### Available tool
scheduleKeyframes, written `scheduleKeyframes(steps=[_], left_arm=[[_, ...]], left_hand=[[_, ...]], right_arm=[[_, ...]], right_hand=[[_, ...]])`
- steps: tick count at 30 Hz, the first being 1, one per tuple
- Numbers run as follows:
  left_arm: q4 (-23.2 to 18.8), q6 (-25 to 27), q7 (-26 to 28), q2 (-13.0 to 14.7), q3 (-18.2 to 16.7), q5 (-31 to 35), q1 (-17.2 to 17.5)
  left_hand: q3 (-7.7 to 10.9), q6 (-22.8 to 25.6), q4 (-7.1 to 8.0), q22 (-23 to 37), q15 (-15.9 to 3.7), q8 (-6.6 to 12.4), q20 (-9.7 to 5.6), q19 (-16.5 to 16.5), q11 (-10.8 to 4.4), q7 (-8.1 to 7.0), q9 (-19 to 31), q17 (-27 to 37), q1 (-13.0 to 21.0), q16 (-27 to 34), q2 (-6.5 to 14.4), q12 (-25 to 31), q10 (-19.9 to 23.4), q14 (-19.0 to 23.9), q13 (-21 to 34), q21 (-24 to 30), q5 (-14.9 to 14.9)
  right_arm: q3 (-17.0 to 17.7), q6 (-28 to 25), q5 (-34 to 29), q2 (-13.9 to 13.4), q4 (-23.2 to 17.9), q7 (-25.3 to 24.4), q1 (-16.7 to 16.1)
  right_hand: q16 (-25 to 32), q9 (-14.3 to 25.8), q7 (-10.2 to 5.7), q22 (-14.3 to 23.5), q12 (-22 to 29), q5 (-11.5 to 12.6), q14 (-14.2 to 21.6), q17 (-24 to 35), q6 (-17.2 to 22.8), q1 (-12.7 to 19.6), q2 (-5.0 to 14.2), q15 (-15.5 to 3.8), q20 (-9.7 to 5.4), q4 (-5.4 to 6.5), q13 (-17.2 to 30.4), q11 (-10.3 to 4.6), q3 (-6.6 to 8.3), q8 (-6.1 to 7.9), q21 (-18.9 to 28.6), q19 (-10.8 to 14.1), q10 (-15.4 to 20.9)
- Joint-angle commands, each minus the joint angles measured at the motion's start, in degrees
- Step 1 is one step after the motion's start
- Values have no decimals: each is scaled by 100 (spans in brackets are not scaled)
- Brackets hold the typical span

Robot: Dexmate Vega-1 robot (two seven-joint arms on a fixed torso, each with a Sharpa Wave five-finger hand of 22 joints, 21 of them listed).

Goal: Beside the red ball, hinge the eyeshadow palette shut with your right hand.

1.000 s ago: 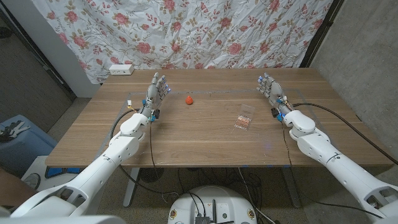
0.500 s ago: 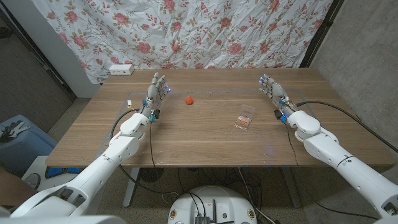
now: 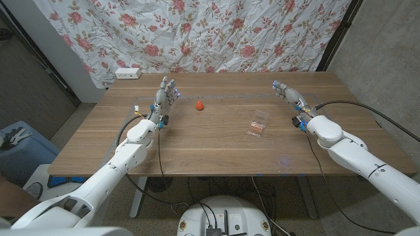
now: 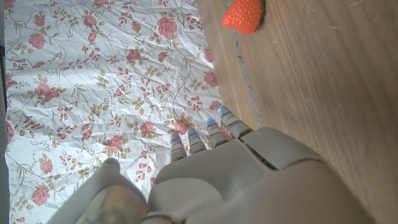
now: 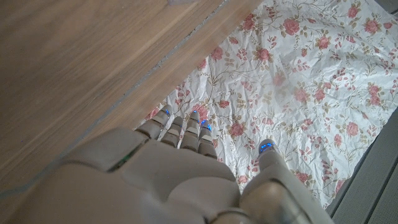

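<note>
The eyeshadow palette lies open on the wooden table, right of centre, a clear lid above a tray of pink-brown pans. The red ball, which looks like a small strawberry, sits farther back and to the left; it shows again as the red ball in the left wrist view. My right hand is raised near the table's far right, fingers apart and holding nothing, behind and slightly to the right of the palette. My left hand stands at the far left, fingers spread and empty, left of the ball.
A floral curtain hangs behind the table. A white power strip sits at the table's back left corner. Cables trail across the right side of the table. A blue bin stands on the floor at left.
My right arm has swung slightly right and the hand has turned, its fingers now pointing more toward the table's middle. The left arm, ball and palette have not moved.
</note>
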Motion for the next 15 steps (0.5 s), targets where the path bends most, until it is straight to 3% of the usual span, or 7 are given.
scheduleKeyframes(steps=[1,15], left_arm=[[3,1,-1,2,0,-1,-3],[1,2,-1,3,-1,-2,-2]], left_hand=[[48,-10,-10,21,-136,30,5,43,-34,-40,24,29,27,34,55,28,1,21,23,25,40],[48,-11,-10,21,-127,29,11,40,-54,-40,24,29,27,35,55,23,-12,24,23,24,40]], right_arm=[[-6,-713,-514,-515,-707,-77,-147],[-63,-1645,-703,-985,-1334,246,-90]], right_hand=[[-3,6,34,14,42,8,-57,5,56,-76,48,3,-7,-30,16,-20,4,38,6,-40,114],[-6,7,77,14,7,4,-125,-25,-16,-103,62,52,-22,-38,11,14,-12,13,18,-189,134]])
